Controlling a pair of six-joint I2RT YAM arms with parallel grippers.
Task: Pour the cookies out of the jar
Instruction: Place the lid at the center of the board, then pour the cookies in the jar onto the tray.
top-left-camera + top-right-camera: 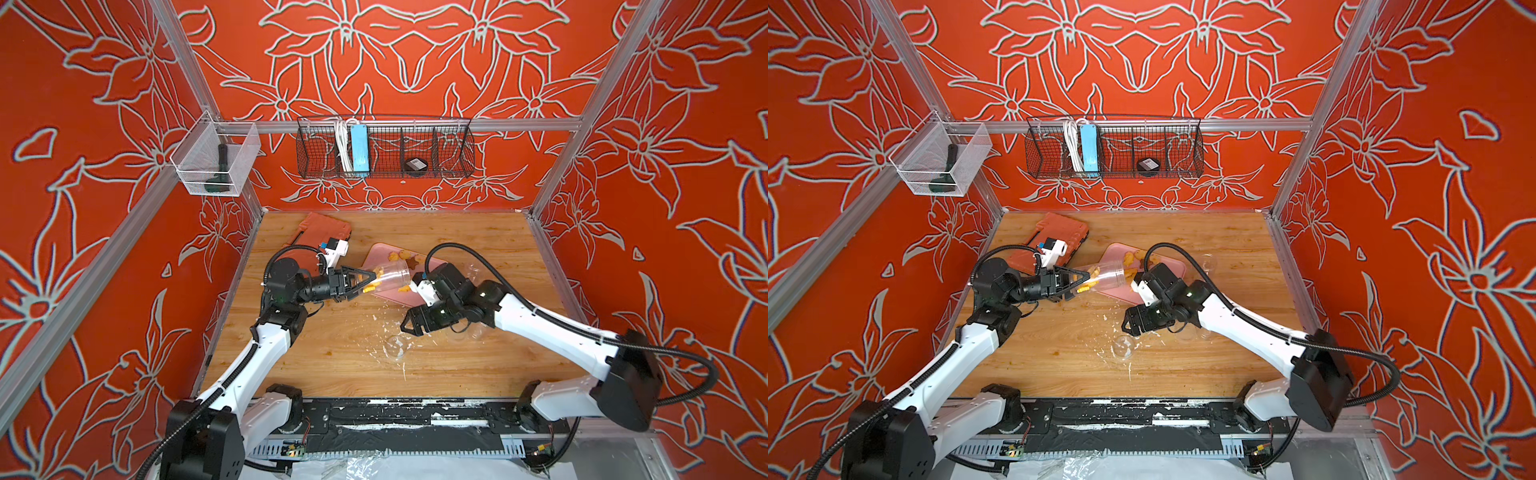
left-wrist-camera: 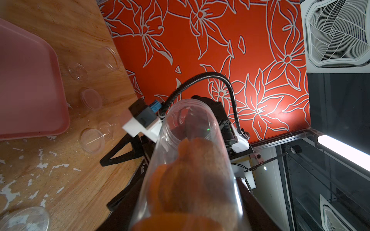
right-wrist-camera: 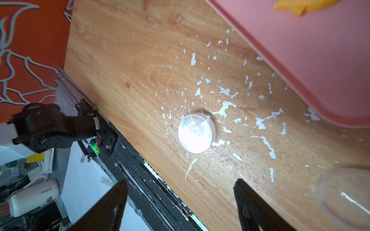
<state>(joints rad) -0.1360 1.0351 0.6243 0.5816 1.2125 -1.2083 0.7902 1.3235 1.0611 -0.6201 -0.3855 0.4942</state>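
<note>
The jar (image 1: 392,277), clear plastic with an uncapped mouth, lay nearly on its side in the air. The left gripper (image 1: 369,280) grasped it at the base end, black fingers clamped against its wall. Its mouth pointed right, over the left part of the pink tray (image 1: 384,294). Most of the cookies (image 1: 375,286), orange and yellow, were bunched at the base end inside the jar, between the fingers. In the left wrist view they showed as an orange heap (image 2: 188,180) filling that end, while the mouth end held none. A few more lay loose on the far part of the tray, among them a brown star (image 1: 412,262).

The right gripper (image 3: 180,181) hung released, its jaws wide apart and holding nothing, low over the counter (image 1: 324,353) beside the tray's near edge. Just beyond its fingertips a clear round lid (image 3: 195,133) lay flat among white flecks (image 3: 225,107).

The near left of the counter was open wood up to the aluminium rail (image 1: 230,297) along its left edge. At the far left an orange case (image 1: 328,230) lay close behind the left wrist. Right of the tray, more clear lids (image 2: 92,99) sat between it and the right wall, and the right arm (image 1: 540,328) crossed the near right part of the counter.
</note>
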